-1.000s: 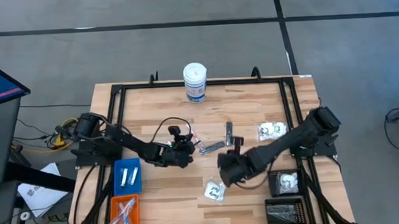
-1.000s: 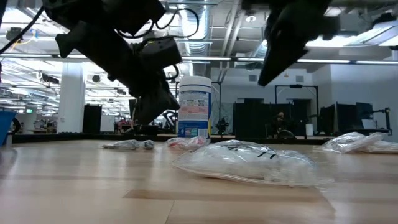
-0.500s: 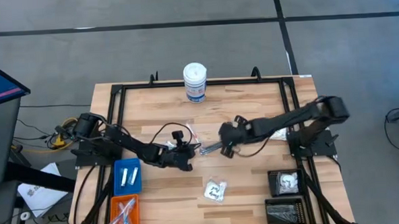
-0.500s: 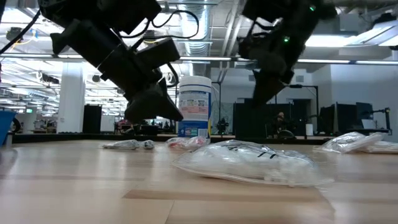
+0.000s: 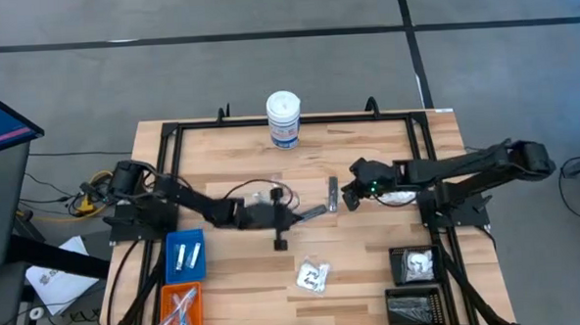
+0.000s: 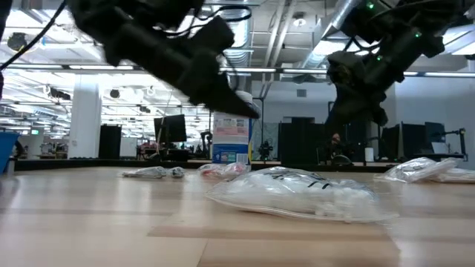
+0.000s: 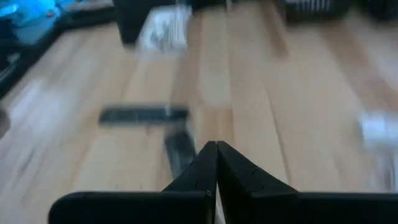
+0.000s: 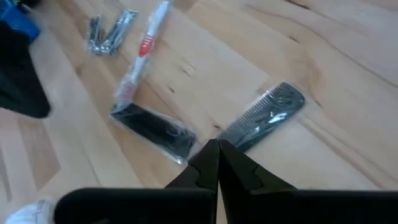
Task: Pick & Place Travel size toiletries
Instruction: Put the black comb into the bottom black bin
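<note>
Both tools have their fingers pressed together and carry nothing. Left tool point(image 5: 290, 218) hangs low over the middle of the wooden tabletop point(image 5: 373, 267), beside a slim black wrapped piece point(image 5: 312, 212). Right tool point(image 5: 353, 196) hovers just beside a black plastic comb point(image 8: 264, 116) and a black packaged piece point(image 8: 153, 129); a thin white-and-red stick point(image 8: 142, 58) and a crinkled silver packet point(image 8: 112, 30) lie a little farther off. A clear crinkly packet with white contents point(image 5: 312, 275) sits nearer the front edge. Two white tubes rest in the blue bin point(image 5: 185, 255) at the left.
</note>
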You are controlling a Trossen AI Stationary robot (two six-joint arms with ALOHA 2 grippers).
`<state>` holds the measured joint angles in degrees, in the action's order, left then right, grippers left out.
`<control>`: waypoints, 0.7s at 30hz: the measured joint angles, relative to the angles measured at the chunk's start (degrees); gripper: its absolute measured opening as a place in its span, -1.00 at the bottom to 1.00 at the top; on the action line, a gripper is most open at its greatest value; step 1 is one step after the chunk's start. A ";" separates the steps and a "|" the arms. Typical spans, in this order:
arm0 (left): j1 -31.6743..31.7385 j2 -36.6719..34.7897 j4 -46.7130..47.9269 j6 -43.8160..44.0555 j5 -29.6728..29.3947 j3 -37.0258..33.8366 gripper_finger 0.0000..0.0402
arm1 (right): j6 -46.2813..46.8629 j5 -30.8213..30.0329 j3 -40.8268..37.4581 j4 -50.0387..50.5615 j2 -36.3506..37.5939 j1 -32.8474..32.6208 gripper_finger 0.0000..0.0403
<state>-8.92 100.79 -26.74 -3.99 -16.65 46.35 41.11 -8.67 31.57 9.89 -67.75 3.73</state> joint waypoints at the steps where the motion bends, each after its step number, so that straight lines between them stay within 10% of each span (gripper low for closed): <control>1: 1.63 0.00 -0.27 -0.03 1.47 1.09 -1.00 | 0.41 -0.02 -0.04 0.17 -0.18 0.00 -1.00; 21: 10.09 21.82 0.62 0.07 12.54 18.66 -1.00 | 8.65 3.52 0.18 -2.99 -13.20 2.39 -1.00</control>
<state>1.17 122.61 -26.12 -3.92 -4.11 65.02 49.76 -5.15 31.75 6.90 -80.95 6.12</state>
